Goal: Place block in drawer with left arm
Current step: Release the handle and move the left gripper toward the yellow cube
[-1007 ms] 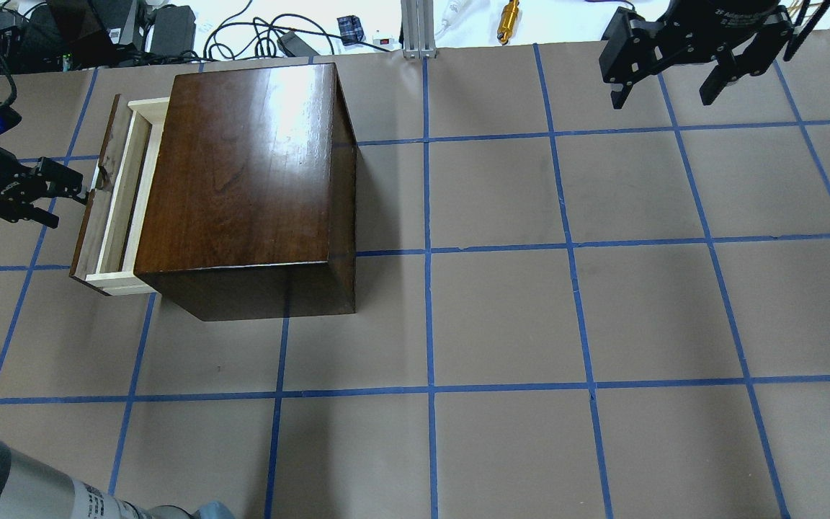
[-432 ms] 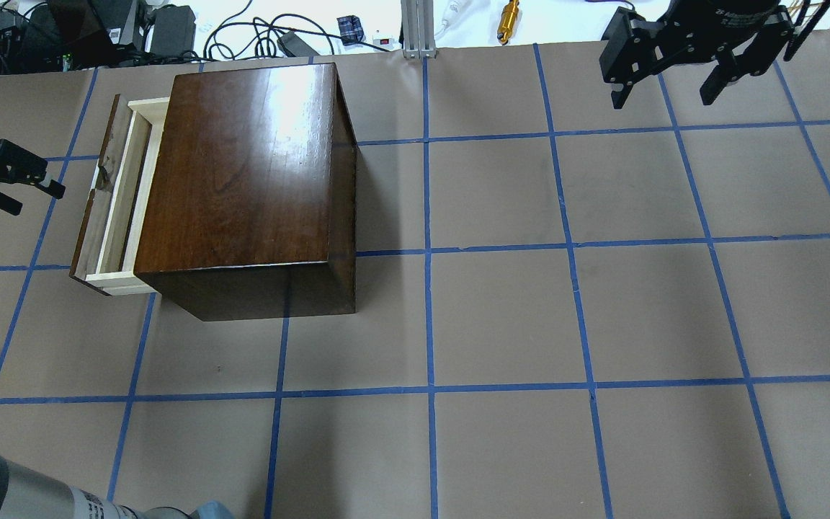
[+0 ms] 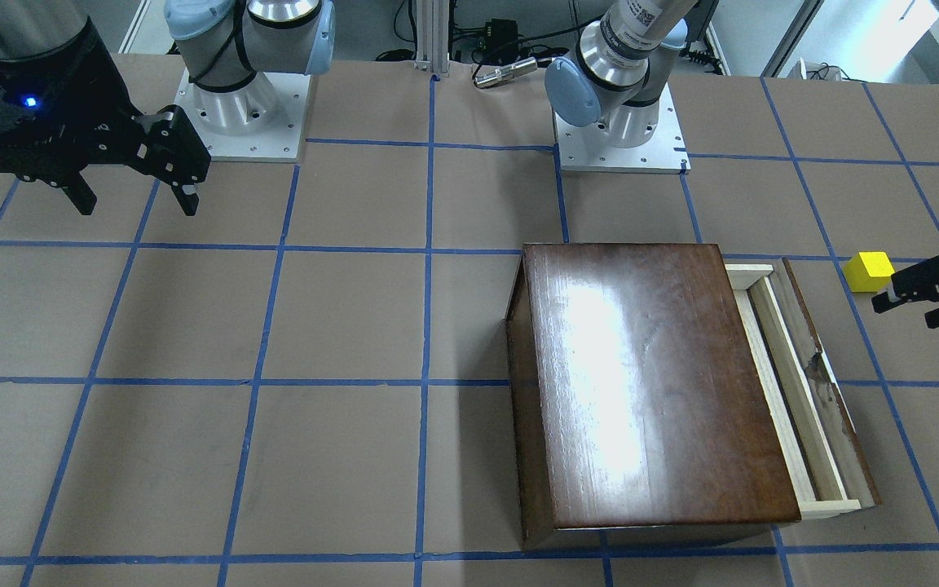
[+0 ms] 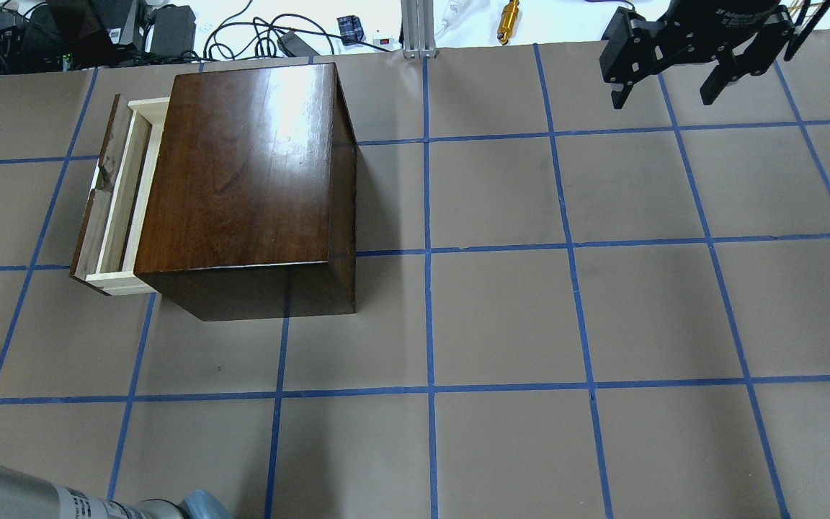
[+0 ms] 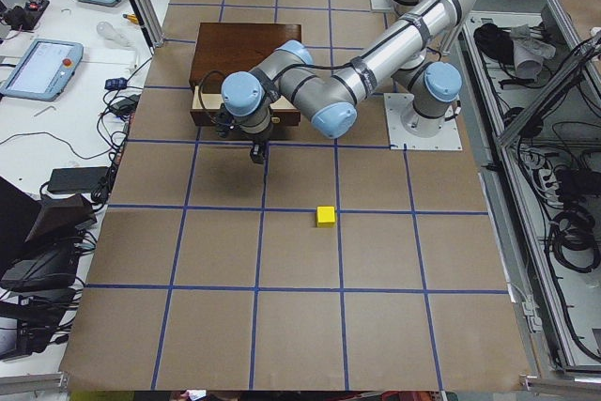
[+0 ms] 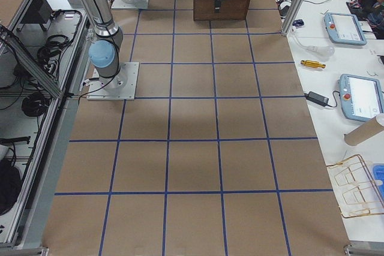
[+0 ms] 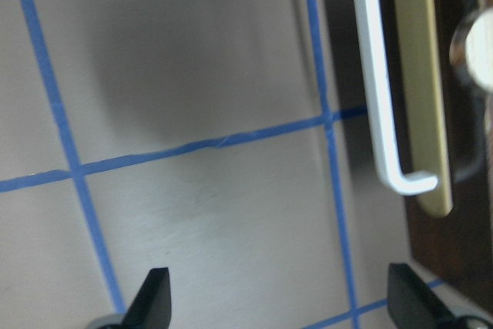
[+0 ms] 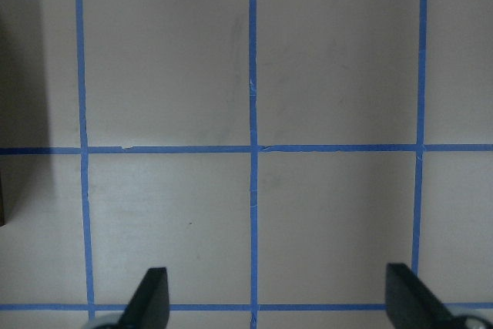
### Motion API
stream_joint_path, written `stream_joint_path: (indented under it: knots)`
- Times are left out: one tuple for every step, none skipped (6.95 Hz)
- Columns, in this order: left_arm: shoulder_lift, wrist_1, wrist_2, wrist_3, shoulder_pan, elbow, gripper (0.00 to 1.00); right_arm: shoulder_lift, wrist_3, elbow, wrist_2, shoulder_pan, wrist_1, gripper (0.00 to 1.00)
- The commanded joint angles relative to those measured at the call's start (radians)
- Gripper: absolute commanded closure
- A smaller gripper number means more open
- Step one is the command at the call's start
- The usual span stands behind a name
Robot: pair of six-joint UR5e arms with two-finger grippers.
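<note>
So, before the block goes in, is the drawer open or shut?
Open, partly: the drawer juts out from the cabinet, its pale rails and hollow inside visible from overhead.

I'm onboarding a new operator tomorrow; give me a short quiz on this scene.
1. True or false: the block lies inside the drawer.
2. The drawer is: A) shut, B) partly open, C) lifted out.
3. Which gripper is nearer the block?
Key: 1 false, it sits on the table; 2 B; 3 the left gripper.
</note>
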Motion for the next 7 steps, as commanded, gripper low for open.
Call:
stream_joint_path:
  knots:
    - [0.009, 0.109, 0.048, 0.455, 0.131, -0.128, 0.0, -0.001, 0.0, 0.0, 0.0, 0.001, 0.0, 0.0]
    - [0.023, 0.215, 0.12, 0.681, 0.168, -0.22, 0.0, 0.0, 0.0, 0.0, 0.0, 0.001, 0.0, 0.0]
    - [0.039, 0.342, 0.124, 0.84, 0.179, -0.292, 0.0, 0.001, 0.0, 0.0, 0.0, 0.001, 0.0, 0.0]
    - [0.049, 0.446, 0.124, 0.989, 0.196, -0.363, 0.0, 0.001, 0.0, 0.0, 0.0, -0.001, 0.0, 0.0]
    - [0.051, 0.585, 0.124, 1.124, 0.213, -0.432, 0.0, -0.001, 0.0, 0.0, 0.001, 0.001, 0.0, 0.0]
    - [0.049, 0.699, 0.121, 1.215, 0.218, -0.48, 0.0, 0.0, 0.0, 0.0, 0.0, 0.001, 0.0, 0.0]
    - [0.048, 0.723, 0.121, 1.289, 0.23, -0.513, 0.0, -0.001, 0.0, 0.0, 0.001, 0.001, 0.0, 0.0]
